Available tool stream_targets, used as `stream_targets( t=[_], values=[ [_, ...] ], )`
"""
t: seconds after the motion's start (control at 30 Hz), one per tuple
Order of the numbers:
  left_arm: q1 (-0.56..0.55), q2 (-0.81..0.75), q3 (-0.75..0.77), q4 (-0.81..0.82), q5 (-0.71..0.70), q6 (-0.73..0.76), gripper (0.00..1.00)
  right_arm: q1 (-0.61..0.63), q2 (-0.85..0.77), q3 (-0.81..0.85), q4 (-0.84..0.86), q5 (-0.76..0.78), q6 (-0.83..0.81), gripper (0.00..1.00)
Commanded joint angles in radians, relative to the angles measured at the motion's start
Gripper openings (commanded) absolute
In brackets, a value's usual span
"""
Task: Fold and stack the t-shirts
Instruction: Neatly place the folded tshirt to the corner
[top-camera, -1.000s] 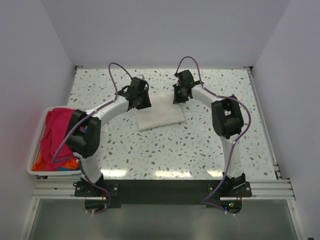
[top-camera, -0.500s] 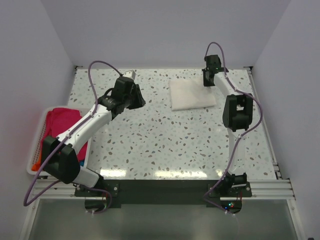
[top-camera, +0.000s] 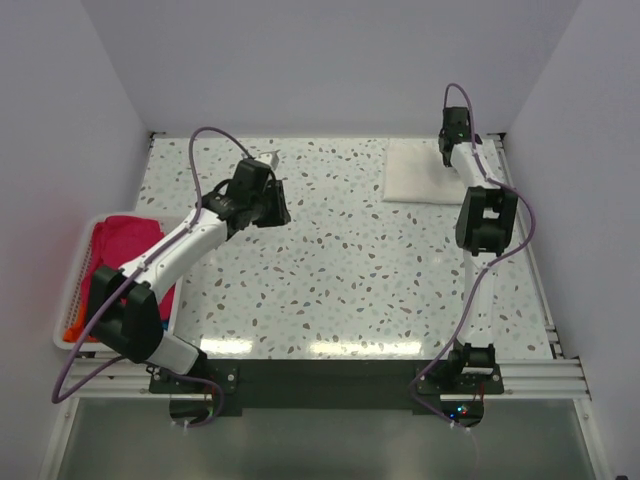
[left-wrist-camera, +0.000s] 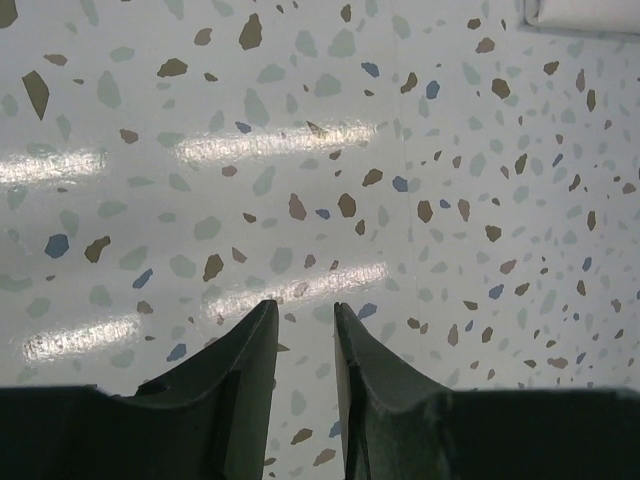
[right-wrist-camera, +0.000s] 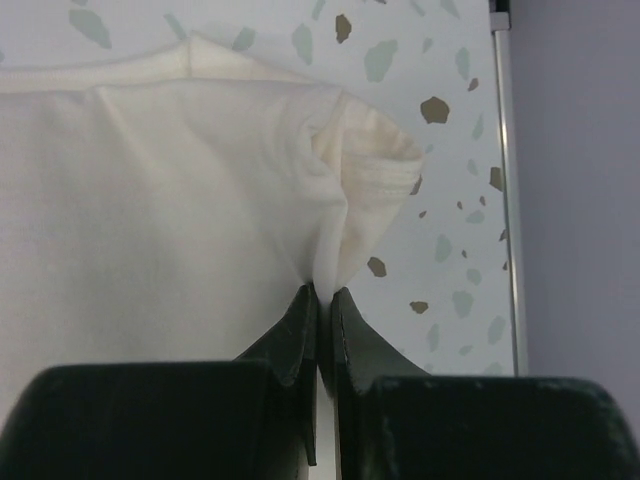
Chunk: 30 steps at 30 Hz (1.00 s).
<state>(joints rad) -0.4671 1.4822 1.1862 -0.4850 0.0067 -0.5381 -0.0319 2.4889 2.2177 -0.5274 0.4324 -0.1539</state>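
White cotton shirt (top-camera: 415, 170), folded into a flat rectangle, lies at the far right corner of the table (top-camera: 350, 280), close to the right edge rail. Right gripper (top-camera: 447, 152) is clamped on it: in the wrist view the jaws are closed tight on a pinch of cloth (right-wrist-camera: 322, 292) at the shirt's far-right corner, where a hemmed sleeve fold bulges up beside the fingers. Probable reason for the hold: a corner pinch lets the whole folded piece slide flat to a stacking spot out of the working area, so the middle of the table is free for the next garment. Condition of shirt: cream-white, layers even, one soft crease along the far edge, slight puckering only at the pinch. Left gripper (top-camera: 272, 200) hangs just left of the centre of the table, jaws a narrow slit apart (left-wrist-camera: 305, 315), nothing between them, bare speckled top below; likely parked there clear of the right arm and within reach of the basket (top-camera: 68, 300). Basket, left edge of table: holds a loose heap (top-camera: 120, 250) of red and orange shirts, unfolded. Folding judged barely begun, one piece done.
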Motion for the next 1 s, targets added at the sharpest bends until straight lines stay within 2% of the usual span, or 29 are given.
stream_targets(
  t=[0.0, 0.2, 0.27, 0.37, 0.4, 0.43, 0.47, 0.67, 0.7, 0.83, 0.97],
  values=[
    [-0.002, 0.021, 0.036, 0.003, 0.033, 0.038, 0.34, -0.011, 0.004, 0.069, 0.119, 0.123, -0.104, 0.00],
    [-0.001, 0.059, 0.026, 0.022, 0.042, 0.055, 0.34, -0.014, 0.027, 0.079, 0.236, 0.209, -0.197, 0.00],
    [-0.001, 0.072, 0.026, 0.031, 0.050, 0.059, 0.34, -0.014, 0.039, 0.094, 0.251, 0.241, -0.213, 0.05],
    [-0.001, 0.081, 0.021, 0.043, 0.058, 0.067, 0.34, -0.013, 0.036, 0.102, 0.256, 0.270, -0.172, 0.56],
    [-0.001, 0.081, 0.018, 0.048, 0.061, 0.069, 0.34, -0.011, 0.010, 0.090, 0.253, 0.269, -0.152, 0.69],
    [0.001, 0.082, 0.016, 0.051, 0.067, 0.070, 0.34, -0.004, -0.005, 0.071, 0.262, 0.273, -0.133, 0.91],
    [0.001, 0.081, 0.015, 0.054, 0.070, 0.070, 0.34, 0.001, -0.028, 0.022, 0.262, 0.263, -0.100, 0.97],
    [0.001, 0.052, -0.030, 0.086, 0.082, 0.061, 0.34, 0.050, -0.205, -0.169, 0.219, 0.197, 0.066, 0.99],
    [0.002, 0.046, -0.037, 0.094, 0.085, 0.058, 0.34, 0.050, -0.226, -0.176, 0.210, 0.127, 0.100, 0.99],
    [0.011, 0.027, -0.072, 0.112, 0.094, 0.050, 0.35, 0.085, -0.263, -0.125, 0.069, 0.031, 0.288, 0.99],
    [0.018, 0.021, -0.074, 0.115, 0.121, 0.053, 0.35, 0.107, -0.228, -0.138, 0.031, -0.029, 0.373, 0.97]
  ],
)
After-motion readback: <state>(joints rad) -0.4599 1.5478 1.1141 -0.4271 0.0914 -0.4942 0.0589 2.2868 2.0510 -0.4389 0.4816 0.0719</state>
